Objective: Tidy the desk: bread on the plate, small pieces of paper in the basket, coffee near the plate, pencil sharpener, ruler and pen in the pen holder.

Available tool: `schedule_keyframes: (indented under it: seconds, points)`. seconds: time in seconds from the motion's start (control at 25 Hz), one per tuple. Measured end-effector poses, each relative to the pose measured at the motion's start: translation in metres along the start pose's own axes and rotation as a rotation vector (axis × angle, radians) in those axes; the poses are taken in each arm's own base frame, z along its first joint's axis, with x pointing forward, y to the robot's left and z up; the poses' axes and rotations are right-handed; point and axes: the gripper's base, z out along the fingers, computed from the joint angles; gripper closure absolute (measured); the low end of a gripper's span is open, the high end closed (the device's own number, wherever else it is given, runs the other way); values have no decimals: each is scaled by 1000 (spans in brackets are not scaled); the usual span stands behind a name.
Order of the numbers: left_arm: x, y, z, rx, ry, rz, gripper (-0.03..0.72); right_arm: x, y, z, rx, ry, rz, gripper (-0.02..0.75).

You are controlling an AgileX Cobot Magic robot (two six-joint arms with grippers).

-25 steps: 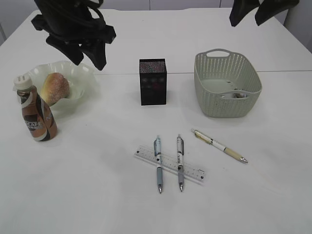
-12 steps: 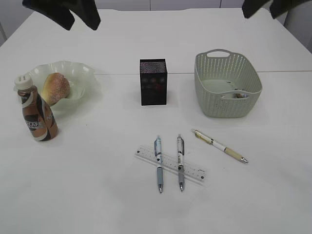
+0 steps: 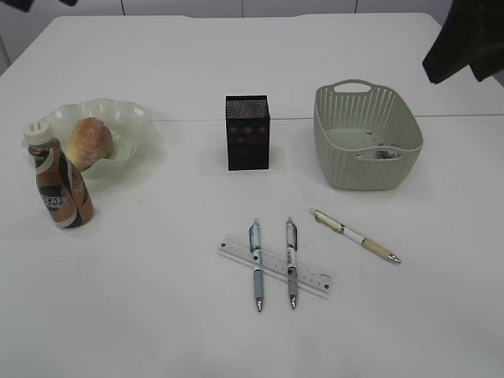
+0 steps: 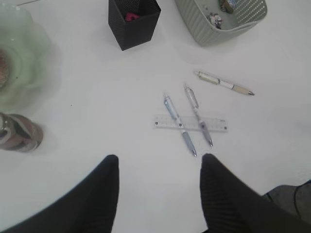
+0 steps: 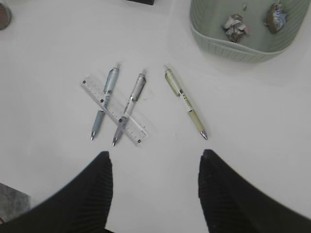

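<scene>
We hold both hands spread, empty, above tabletop (image 3: 157, 315) | two pens (image 3: 256, 266) atop ruler (image 3: 274, 264) | risk: pinching one drags ruler.

Bread (image 3: 89, 142): sitting on the green wavy plate (image 3: 134, 118).
Coffee (image 3: 59, 185): bottle standing upright just in front of the plate.
Basket (image 3: 366, 135): holding crumpled paper bits (image 5: 234, 24).
Pen holder (image 3: 247, 132): standing upright, something pink showing inside.
Ruler (image 3: 274, 264): lying flat under two grey pens (image 3: 257, 264).
Cream pen (image 3: 354, 235): lying alone, to their right.
</scene>
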Motion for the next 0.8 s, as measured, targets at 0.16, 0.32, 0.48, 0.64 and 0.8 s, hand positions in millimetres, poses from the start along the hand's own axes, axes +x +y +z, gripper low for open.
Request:
schedule_keyframes:
  seconds: [0.16,0.32,0.48,0.64,0.8]
  points:
    - [32,4,-27,-14,-13,7,293,2,4,-4,-32,-9,0,321]
    - [70,10,-47,-43,-24,3,295,2,4,-4,-38,-10,0,321]
    - [103,16,-58,-55,-26,5,296,2,4,-4,-38,-10,-1,321]
    - [126,19,-66,-54,-36,4,304,2,4,-3,-38,-8,-2,321]
    - [144,22,-67,-56,-32,4,323,2,5,-1,-53,-6,-19,321]
